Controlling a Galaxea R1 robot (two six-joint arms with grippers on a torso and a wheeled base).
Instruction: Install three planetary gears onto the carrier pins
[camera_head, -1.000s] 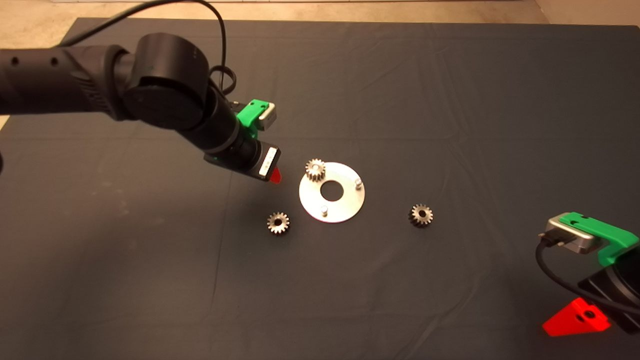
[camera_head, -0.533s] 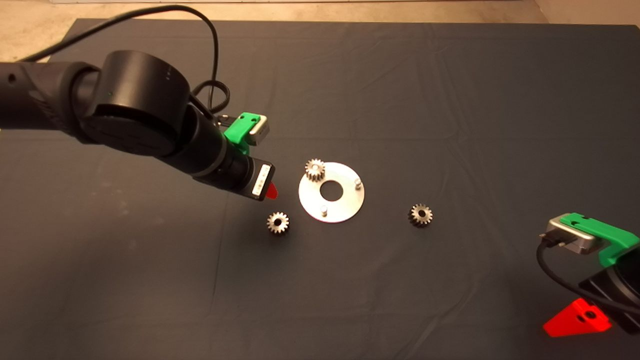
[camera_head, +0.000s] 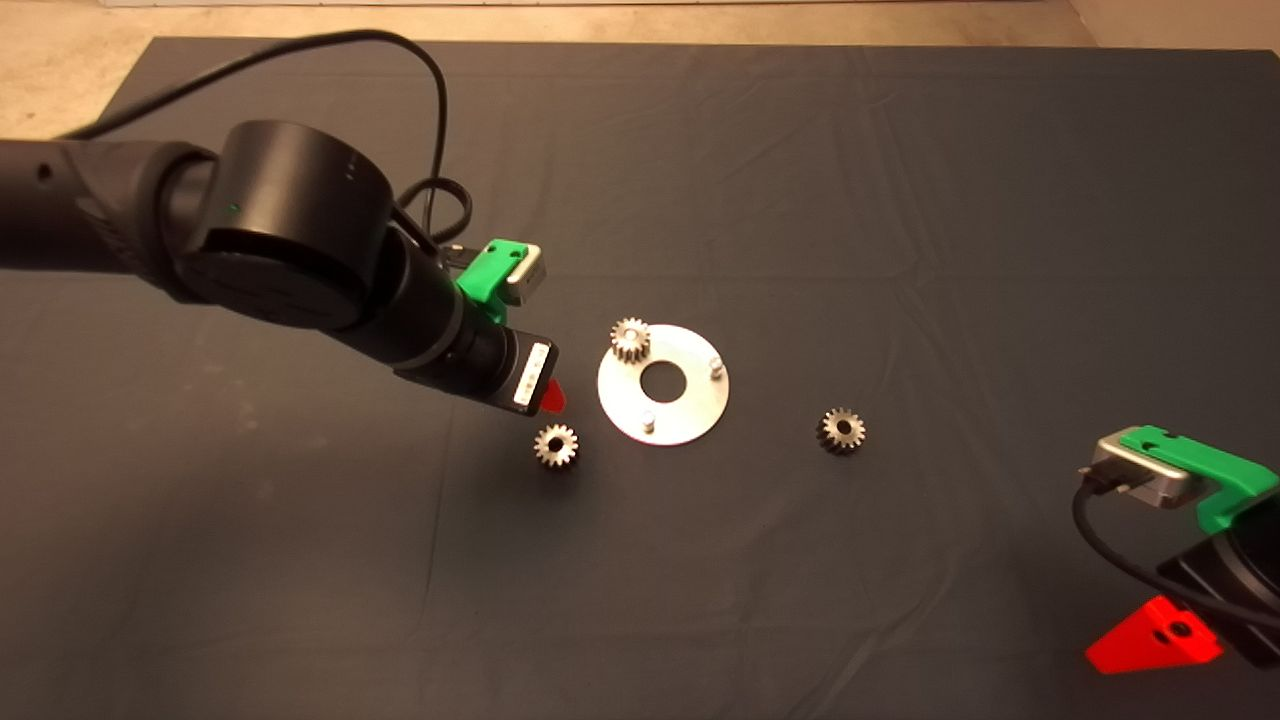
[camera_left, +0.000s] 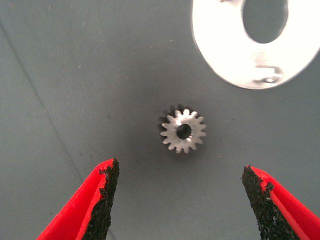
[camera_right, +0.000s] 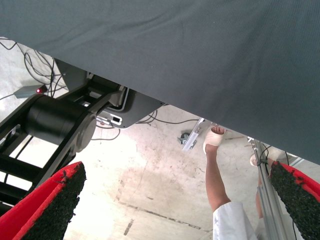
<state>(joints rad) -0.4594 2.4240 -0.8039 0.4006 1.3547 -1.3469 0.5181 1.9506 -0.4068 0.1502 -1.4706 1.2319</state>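
Note:
A shiny round carrier disc (camera_head: 680, 412) with a central hole lies mid-mat. One planetary gear (camera_head: 630, 340) sits on its far-left pin. Two bare pins (camera_head: 715, 366) (camera_head: 648, 421) stand free. A second gear (camera_head: 556, 445) lies flat on the mat left of the disc; it also shows in the left wrist view (camera_left: 183, 131) beside the disc's edge (camera_left: 220, 45). My left gripper (camera_left: 180, 187) is open and hovers well above this gear, fingers wide on either side. A third gear (camera_head: 842, 430) lies right of the disc. My right gripper (camera_right: 177, 202) is open, parked at the lower right (camera_head: 1150, 635).
The dark mat (camera_head: 700, 600) covers the table, wrinkled, with bare floor beyond its far edge. In the right wrist view a person's leg (camera_right: 215, 175) and a black robot base (camera_right: 55, 120) show past the mat's edge.
My left arm has moved back from the disc toward the gear lying left of it. The gears, the disc and the right arm have not moved.

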